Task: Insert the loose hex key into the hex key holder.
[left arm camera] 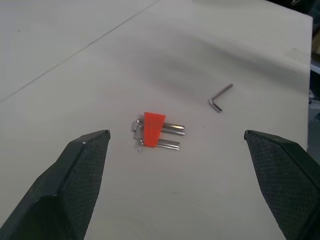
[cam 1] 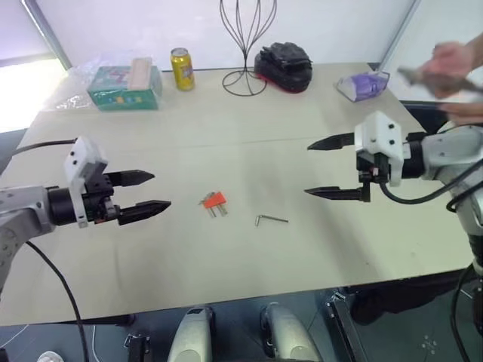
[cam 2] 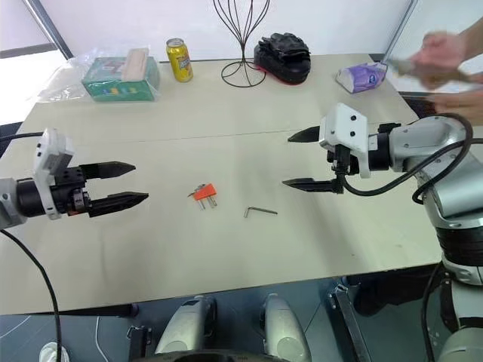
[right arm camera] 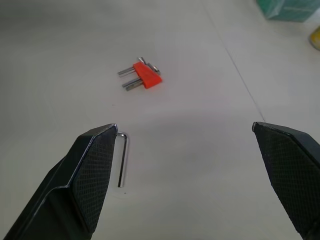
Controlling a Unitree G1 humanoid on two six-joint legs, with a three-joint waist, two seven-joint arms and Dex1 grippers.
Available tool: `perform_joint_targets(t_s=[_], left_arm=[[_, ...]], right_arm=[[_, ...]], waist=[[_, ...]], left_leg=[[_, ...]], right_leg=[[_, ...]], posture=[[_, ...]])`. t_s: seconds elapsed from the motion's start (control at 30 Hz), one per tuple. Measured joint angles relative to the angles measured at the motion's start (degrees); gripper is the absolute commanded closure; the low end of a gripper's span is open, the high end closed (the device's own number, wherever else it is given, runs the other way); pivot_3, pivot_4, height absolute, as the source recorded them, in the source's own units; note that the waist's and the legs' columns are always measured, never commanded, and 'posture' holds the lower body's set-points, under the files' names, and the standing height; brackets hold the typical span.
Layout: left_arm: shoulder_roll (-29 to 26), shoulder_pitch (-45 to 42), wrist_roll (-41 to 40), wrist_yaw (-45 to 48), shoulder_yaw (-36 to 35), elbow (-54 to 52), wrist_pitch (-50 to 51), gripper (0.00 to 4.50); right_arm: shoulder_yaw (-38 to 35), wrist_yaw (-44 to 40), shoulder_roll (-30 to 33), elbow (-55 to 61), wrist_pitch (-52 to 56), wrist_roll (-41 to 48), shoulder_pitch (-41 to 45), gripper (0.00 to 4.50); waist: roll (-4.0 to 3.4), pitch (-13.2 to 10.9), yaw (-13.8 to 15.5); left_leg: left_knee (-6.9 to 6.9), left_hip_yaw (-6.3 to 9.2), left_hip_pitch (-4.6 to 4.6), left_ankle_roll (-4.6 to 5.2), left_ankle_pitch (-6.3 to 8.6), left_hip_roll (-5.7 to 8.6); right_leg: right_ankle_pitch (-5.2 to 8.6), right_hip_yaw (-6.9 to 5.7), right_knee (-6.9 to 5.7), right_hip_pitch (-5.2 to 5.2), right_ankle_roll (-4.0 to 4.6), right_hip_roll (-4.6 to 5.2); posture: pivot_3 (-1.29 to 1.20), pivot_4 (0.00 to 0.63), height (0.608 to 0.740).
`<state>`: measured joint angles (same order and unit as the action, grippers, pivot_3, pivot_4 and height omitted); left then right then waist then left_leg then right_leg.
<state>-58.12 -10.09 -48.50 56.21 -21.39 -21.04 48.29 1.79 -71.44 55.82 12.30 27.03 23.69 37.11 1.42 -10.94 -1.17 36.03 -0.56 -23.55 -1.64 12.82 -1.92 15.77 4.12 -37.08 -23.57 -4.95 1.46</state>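
The small orange-red plastic hex key holder [cam 1: 213, 200] lies flat on the pale table [cam 1: 226, 143], and the thin L-shaped grey metal loose hex key [cam 1: 270, 220] lies just to its right and slightly nearer the front edge, the two apart. Left of the holder hovers the left gripper [cam 1: 147, 192], right of it the right gripper [cam 1: 326, 167], both above the tabletop. Well behind the holder along the far edge stand a green tissue box [cam 1: 124, 84], a yellow drink can [cam 1: 182, 69], a black wire stand [cam 1: 247, 45] and a black glove bundle [cam 1: 284, 65].

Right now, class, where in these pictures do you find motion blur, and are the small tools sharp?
In the left eye view, a person's hand at the table's far right corner is smeared by motion; in the left wrist view, the orange holder and loose hex key look crisp, casting only faint shadows.
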Motion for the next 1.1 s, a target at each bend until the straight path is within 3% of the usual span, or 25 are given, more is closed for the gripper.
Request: perform_joint_targets(t_s=[0.97,1.1], left_arm=[[0.9,3.0,-0.4,-4.0,-0.4,-3.9,-0.2,0.02],[1.1,3.6,-0.8,-4.4,-0.9,-3.9,-0.2,0.02]], right_arm=[[4.5,1.2,-5.5,-4.0,-6.2,-6.6,1.6,0.00],[4.9,2.8,-8.7,-5.4,-7.8,-8.0,1.8,0.00]], waist=[[0.01,0.0,0.1],[0.01,0.0,0.0]], left_leg=[[0.05,-0.04,0.00,0.00,0.00,0.03],[0.07,-0.03,0.01,0.00,0.00,0.03]], right_leg=[[-0.01,0.02,-0.06,0.00,-0.02,0.01],[-0.01,0.02,-0.11,0.00,-0.03,-0.02]], posture=[[0.00,0.150,0.740],[0.00,0.150,0.740]])
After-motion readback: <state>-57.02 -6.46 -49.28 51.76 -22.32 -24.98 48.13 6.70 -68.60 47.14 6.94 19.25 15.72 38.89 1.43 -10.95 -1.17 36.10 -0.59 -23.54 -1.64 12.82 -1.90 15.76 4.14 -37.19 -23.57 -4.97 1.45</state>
